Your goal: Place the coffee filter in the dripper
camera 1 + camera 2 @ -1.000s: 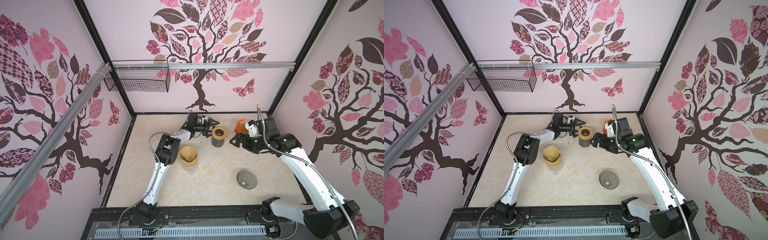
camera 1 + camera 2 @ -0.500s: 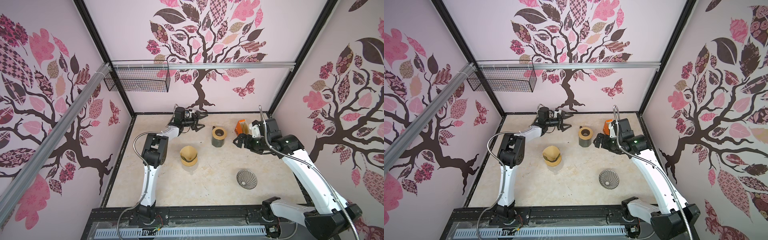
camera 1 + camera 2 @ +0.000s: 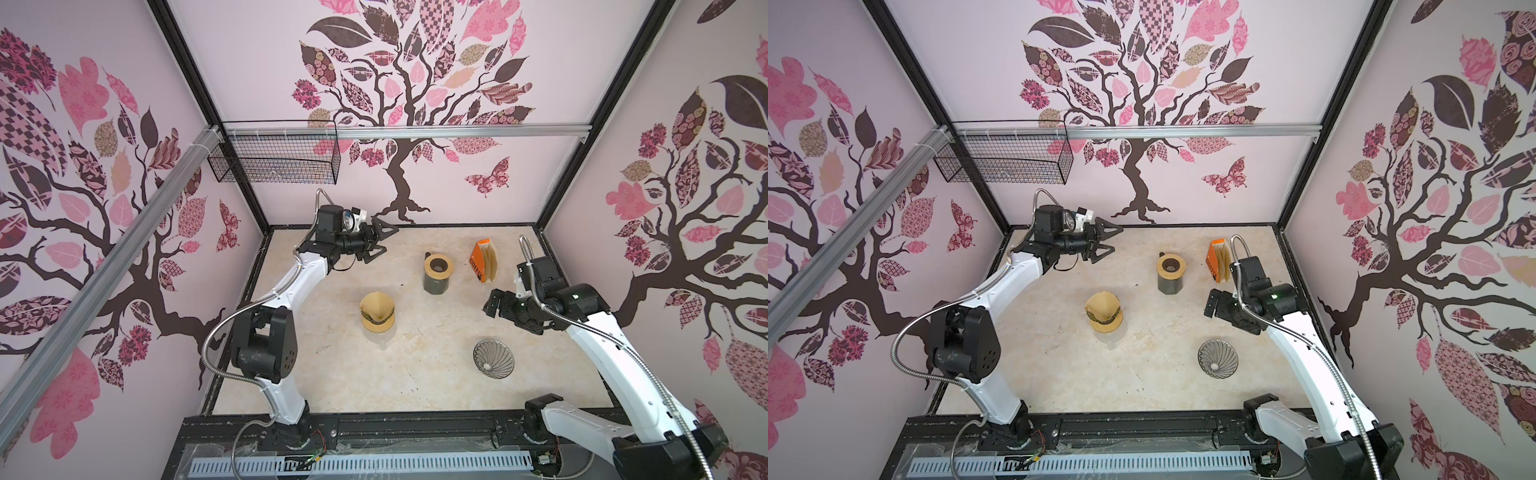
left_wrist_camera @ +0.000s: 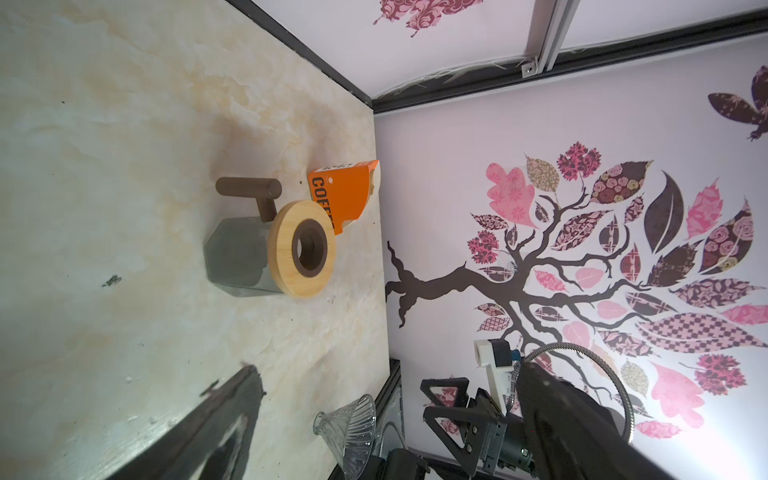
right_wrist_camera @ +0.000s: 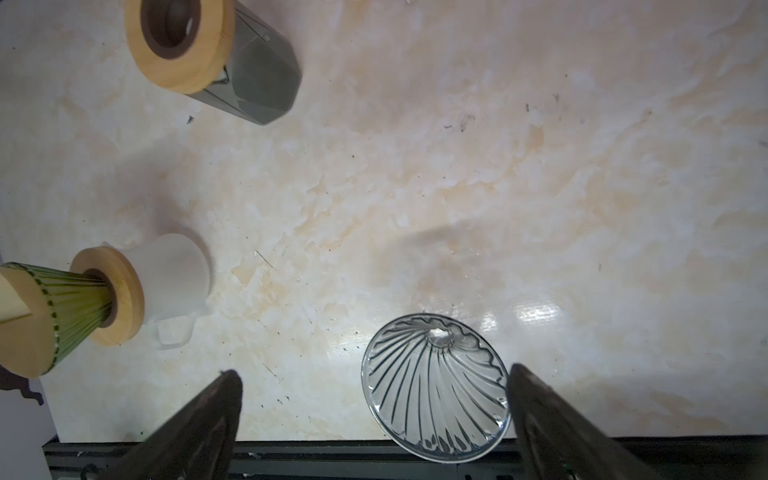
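A tan paper coffee filter sits in the green ribbed dripper, which stands on a wooden-collared frosted cup at mid-table. A clear glass dripper rests empty near the front right. My left gripper hangs open and empty at the back left. My right gripper is open and empty, above and behind the glass dripper.
A dark carafe with a wooden ring stands at the back centre. An orange coffee box holding filters stands to its right by the wall. A wire basket hangs on the back-left rail.
My left gripper has swung left, away from the dark carafe. My right gripper has drawn back from the orange box toward the front. Both stayed open.
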`<move>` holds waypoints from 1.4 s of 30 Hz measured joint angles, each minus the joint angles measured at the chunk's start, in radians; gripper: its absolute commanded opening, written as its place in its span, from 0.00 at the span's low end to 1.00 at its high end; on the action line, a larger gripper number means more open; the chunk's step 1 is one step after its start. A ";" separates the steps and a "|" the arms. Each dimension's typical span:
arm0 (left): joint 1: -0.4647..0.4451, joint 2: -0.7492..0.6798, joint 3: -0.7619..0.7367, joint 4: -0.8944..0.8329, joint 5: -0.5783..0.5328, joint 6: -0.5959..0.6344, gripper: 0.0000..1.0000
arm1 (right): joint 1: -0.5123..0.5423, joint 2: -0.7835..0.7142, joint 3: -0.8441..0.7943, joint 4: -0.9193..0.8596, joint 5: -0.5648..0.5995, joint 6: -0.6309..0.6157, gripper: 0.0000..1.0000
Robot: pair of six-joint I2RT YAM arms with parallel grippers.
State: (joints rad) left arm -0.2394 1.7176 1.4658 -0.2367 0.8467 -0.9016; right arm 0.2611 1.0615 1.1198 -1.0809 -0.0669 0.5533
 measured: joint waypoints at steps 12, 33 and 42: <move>-0.150 -0.280 -0.045 -0.311 -0.228 0.285 0.98 | 0.000 -0.098 -0.094 -0.053 0.021 0.074 1.00; -0.270 -0.256 -0.087 -0.320 -0.265 0.303 0.98 | 0.000 -0.245 -0.362 -0.068 0.045 0.250 0.78; -0.270 -0.255 -0.087 -0.320 -0.259 0.303 0.98 | 0.000 -0.237 -0.385 -0.039 0.025 0.278 0.59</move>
State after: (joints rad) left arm -0.5095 1.4624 1.3792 -0.5568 0.5873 -0.5991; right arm 0.2611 0.8246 0.7349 -1.1198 -0.0422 0.8310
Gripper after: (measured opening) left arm 0.981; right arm 0.612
